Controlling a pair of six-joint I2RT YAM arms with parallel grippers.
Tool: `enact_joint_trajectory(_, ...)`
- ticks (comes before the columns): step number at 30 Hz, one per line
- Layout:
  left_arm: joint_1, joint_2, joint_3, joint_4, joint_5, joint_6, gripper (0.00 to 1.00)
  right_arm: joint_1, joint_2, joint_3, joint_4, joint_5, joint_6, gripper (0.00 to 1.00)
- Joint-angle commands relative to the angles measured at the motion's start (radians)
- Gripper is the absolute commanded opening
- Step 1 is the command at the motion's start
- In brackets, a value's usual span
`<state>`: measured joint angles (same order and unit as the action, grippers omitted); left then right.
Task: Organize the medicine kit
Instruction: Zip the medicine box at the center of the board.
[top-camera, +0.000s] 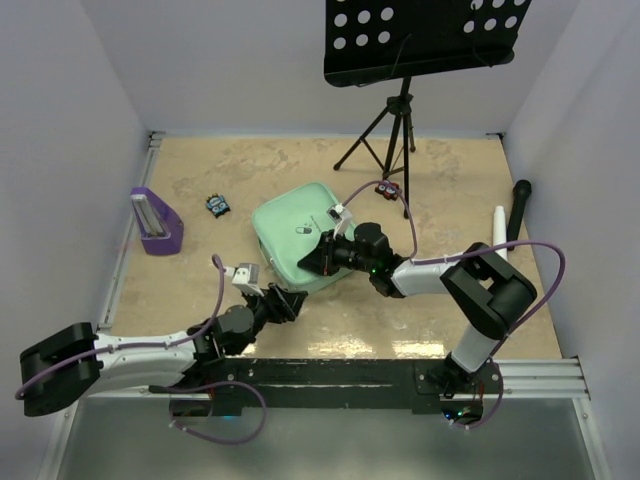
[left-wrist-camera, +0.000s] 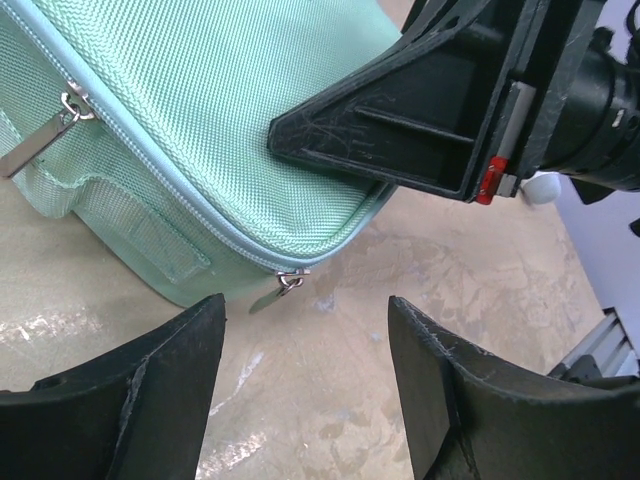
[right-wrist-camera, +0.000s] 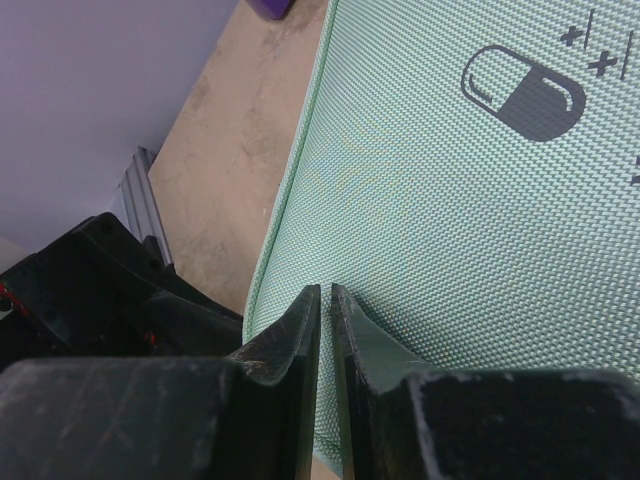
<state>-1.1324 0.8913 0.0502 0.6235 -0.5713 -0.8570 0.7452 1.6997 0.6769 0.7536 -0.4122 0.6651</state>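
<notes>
The medicine kit (top-camera: 290, 232) is a mint-green soft case, lying closed in the middle of the table. Its lid fills the right wrist view (right-wrist-camera: 450, 250) and bears a pill logo (right-wrist-camera: 523, 92). My right gripper (top-camera: 308, 262) is shut with nothing between its fingers, and its tip (right-wrist-camera: 325, 295) sits over the lid near the case's near edge. My left gripper (top-camera: 290, 300) is open and empty just in front of the case's near corner (left-wrist-camera: 200, 120). A zipper pull (left-wrist-camera: 285, 285) hangs at that corner, just beyond the open fingertips (left-wrist-camera: 305, 310). A second zipper pull (left-wrist-camera: 45, 135) hangs further left.
A purple stand (top-camera: 155, 220) is at the left wall, with a small black-and-blue item (top-camera: 218, 205) beside it. A music stand's tripod (top-camera: 395, 130) is at the back, with a small red-black item (top-camera: 388, 188) by it. White (top-camera: 498, 225) and black (top-camera: 520, 205) cylinders lie right.
</notes>
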Motion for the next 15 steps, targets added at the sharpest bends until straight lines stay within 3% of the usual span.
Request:
enact_joint_trajectory(1, 0.011, 0.07, -0.182, 0.136, -0.035, 0.059, 0.7, 0.002, 0.048, -0.016, -0.129, 0.024, -0.047, 0.15)
enact_joint_trajectory(15, 0.049, 0.162, -0.173, 0.271, -0.006, 0.121, 0.66, 0.002, 0.034, -0.023, -0.131, 0.016, -0.044, 0.15)
